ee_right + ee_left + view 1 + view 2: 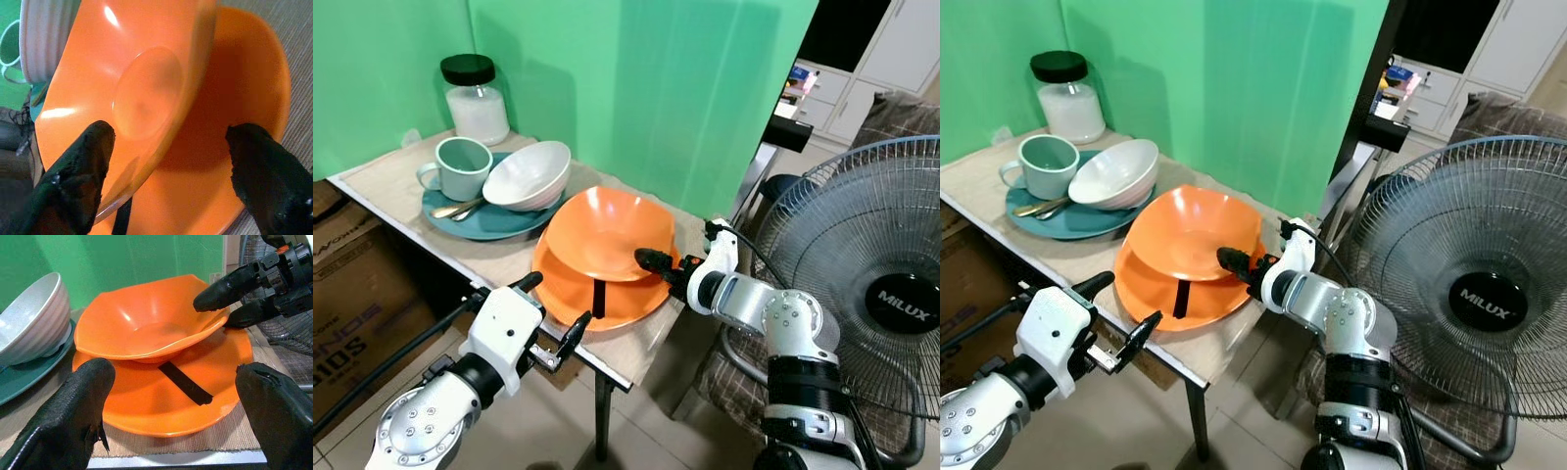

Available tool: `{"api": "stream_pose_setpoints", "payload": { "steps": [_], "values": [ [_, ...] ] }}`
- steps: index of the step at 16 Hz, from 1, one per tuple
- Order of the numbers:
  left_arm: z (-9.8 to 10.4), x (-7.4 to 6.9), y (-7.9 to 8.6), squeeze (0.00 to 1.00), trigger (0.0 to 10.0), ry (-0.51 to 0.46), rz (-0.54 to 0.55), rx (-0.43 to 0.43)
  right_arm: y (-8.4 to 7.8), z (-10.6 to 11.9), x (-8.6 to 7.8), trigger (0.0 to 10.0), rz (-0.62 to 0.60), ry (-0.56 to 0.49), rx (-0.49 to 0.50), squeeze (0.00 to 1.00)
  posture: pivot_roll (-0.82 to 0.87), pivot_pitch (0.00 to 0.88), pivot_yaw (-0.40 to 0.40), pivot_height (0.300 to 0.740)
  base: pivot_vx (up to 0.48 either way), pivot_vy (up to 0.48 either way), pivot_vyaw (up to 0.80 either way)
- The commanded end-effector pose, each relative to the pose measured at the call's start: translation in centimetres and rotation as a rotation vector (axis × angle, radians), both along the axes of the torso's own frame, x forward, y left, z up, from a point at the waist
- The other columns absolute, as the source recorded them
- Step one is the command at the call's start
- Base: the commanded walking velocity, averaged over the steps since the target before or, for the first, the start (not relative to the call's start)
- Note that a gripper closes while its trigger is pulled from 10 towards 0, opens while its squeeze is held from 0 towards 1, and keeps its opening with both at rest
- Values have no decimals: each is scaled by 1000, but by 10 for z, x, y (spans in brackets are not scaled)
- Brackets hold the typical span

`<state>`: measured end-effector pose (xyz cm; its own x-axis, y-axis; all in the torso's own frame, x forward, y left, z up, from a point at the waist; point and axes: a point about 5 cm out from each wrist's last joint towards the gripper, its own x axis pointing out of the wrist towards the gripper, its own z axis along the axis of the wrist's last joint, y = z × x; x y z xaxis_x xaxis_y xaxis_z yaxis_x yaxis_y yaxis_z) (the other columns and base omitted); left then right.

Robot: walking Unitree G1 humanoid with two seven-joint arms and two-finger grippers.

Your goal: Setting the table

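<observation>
Two orange dishes are stacked at the table's near right corner: a deep orange bowl (602, 227) rests on a wider orange plate (607, 299) that has a black tape strip (186, 383) on it. My right gripper (646, 260) is open at the bowl's right rim, with one finger (220, 286) over the rim and the other (249, 314) under it; the right wrist view shows the rim running between the spread fingers. My left gripper (563, 296) hovers open just off the table's front edge, facing the plate and holding nothing.
A teal plate (504, 223) further left carries a mint mug (462, 166), a white bowl (529, 176) and a spoon (458, 208). A black-lidded jar (475, 98) stands behind. A large fan (876, 294) is close on the right, a cardboard box (352, 294) under the table (391, 186).
</observation>
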<state>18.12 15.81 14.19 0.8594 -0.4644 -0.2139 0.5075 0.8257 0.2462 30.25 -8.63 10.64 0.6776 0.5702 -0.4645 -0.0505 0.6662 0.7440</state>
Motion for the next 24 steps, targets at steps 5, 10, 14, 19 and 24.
{"api": "stream_pose_setpoints", "payload": {
  "steps": [5,10,14,19,24],
  "values": [
    [2,0,-2,0,10000,-10,-4,-4,31,7,6,0,32,10,130,0,187,0,-80,740,0,0,0],
    [2,-1,-2,0,10000,-11,-3,0,35,8,6,0,43,12,146,0,188,0,-79,740,0,0,0],
    [2,-1,-2,0,10000,-11,-5,2,35,8,6,0,41,11,150,0,187,0,-78,740,0,0,0],
    [3,0,-2,0,10000,-14,-8,5,36,7,5,0,48,8,147,0,187,0,-78,740,0,0,0],
    [3,1,-3,0,10000,-16,-9,6,37,8,5,0,57,-1,150,0,187,1,-78,740,0,0,0]
  ]
}}
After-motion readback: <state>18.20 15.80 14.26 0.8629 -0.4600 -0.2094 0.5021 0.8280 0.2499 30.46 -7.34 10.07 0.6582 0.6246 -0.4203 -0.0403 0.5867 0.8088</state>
